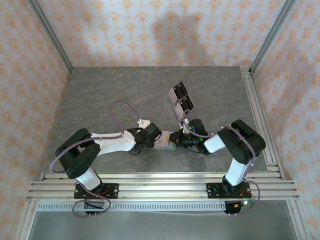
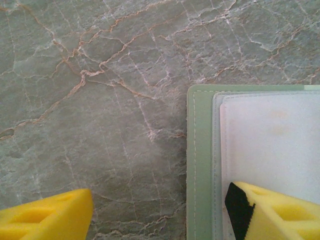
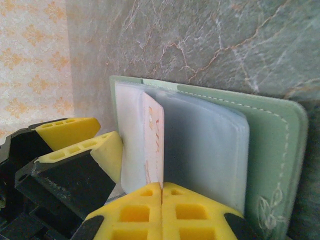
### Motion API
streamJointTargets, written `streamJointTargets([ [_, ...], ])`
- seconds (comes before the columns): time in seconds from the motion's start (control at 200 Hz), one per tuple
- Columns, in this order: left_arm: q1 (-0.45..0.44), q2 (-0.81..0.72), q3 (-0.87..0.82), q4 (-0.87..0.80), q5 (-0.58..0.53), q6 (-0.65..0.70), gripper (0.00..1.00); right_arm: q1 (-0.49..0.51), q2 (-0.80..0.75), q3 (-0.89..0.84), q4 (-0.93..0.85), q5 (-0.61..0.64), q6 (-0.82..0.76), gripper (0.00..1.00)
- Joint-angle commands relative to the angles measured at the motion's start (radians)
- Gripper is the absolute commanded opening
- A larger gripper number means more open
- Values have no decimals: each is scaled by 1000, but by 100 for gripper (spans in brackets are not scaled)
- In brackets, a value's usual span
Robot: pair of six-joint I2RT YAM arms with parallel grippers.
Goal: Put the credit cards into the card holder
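On the table [image 1: 100, 95] a wallet [image 2: 200, 160] lies open, spare cards [image 1: 181, 97] well behind it. Left claw [image 2: 160, 210] spread wide, one finger on the wallet, holding nothing. Right claw [image 3: 162, 192] clamped on a pink card [image 3: 154, 140] at a sleeve. Insertion in hand; next, slide it squarely home.

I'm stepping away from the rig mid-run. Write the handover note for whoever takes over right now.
Left gripper: open. One of its fingers is over the open card holder, the other over bare table.
Right gripper: shut on a pale pinkish card, edge-on among the holder's clear sleeves. How deep it sits, I cannot tell.
Other credit cards: a dark cluster on the table beyond the grippers.
Done: holder lies open, one card at the sleeves.
To do: seat this card, release, fetch the rest.
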Motion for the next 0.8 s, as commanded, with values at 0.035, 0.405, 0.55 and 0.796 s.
streamJointTargets([
  [0.035,-12,10,-21,-58,-12,-9,73,3,1,0,-14,12,-19,0],
  [0.405,-13,12,-22,-56,-11,-10,73,3,-143,42,-341,145,-184,0],
  [0.55,-13,14,-19,-56,-12,-10,73,15,-112,63,-342,113,-188,0],
  [0.796,-15,15,-19,-57,-12,-12,73,22,-61,41,-177,42,-107,0],
])
